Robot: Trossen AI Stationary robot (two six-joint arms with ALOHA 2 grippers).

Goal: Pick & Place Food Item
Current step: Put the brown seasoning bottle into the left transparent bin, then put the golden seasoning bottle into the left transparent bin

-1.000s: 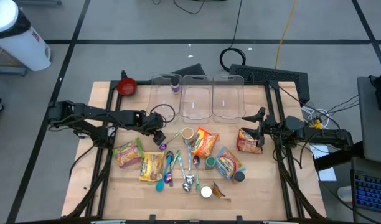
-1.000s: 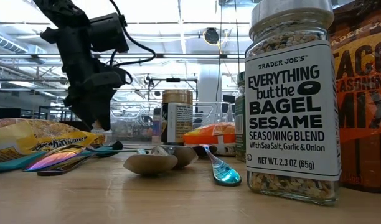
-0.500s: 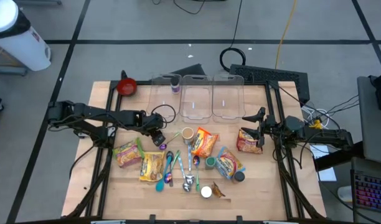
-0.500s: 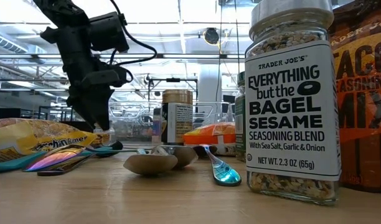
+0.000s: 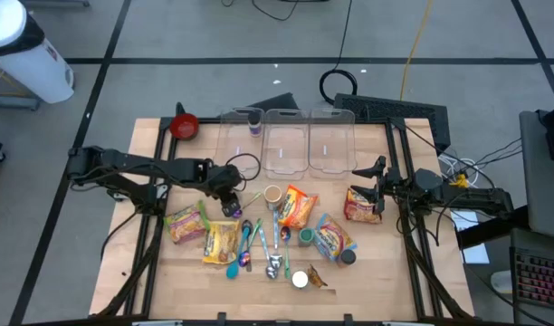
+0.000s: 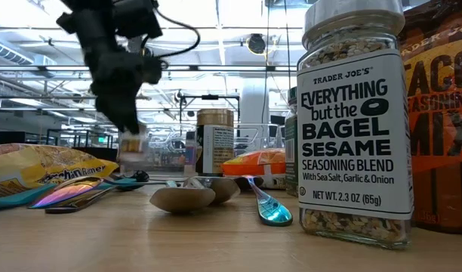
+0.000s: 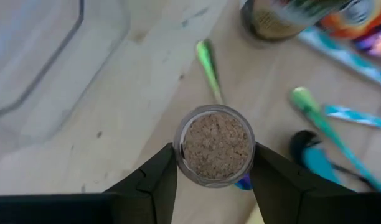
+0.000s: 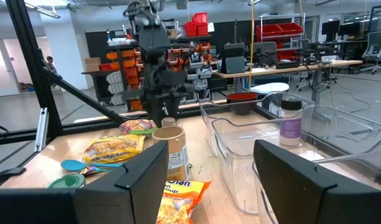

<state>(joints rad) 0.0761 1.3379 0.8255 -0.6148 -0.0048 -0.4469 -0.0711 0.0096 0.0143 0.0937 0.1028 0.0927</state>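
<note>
The left pincer [image 7: 213, 163] is closed around a small clear glass spice jar filled with brown grains [image 7: 215, 144], its dark fingers [image 7: 154, 180] pressed to both sides of the jar, which is held above the pale wooden bench [image 5: 367, 272] with a green-handled spoon directly beneath it. Seen from above, the left pincer [image 5: 230, 201] sits left of the middle of the bench, between the row of three clear plastic bins [image 5: 286, 143] along the far edge and the cluster of coloured plastic spoons [image 5: 245, 244] nearer the front; open wood lies between it and the bins. The low view alone shows that the jar [image 6: 133, 146] hangs clear of the surface under the dark arm, while the left wrist view alone shows its contents from above, with a green spoon [image 7: 209, 65] on the wood below. The right pincer [image 5: 366, 186] waits near the right edge of the bench with its fingers spread wide and nothing between them, just beside a red and yellow noodle packet [image 5: 360, 205]. Its wrist view looks across to a brown cardboard-lidded canister [image 8: 170, 152] and a small purple-labelled bottle [image 8: 291, 118] standing in the farthest clear bin. In the low view, a clear seasoning jar with a white label [image 6: 352, 125] stands close to the lens. A red bowl [image 5: 184, 125] sits at the far left corner. Beyond the bench lie grey floor tiles [image 5: 168, 45], cables and a workshop with shelving.
</note>
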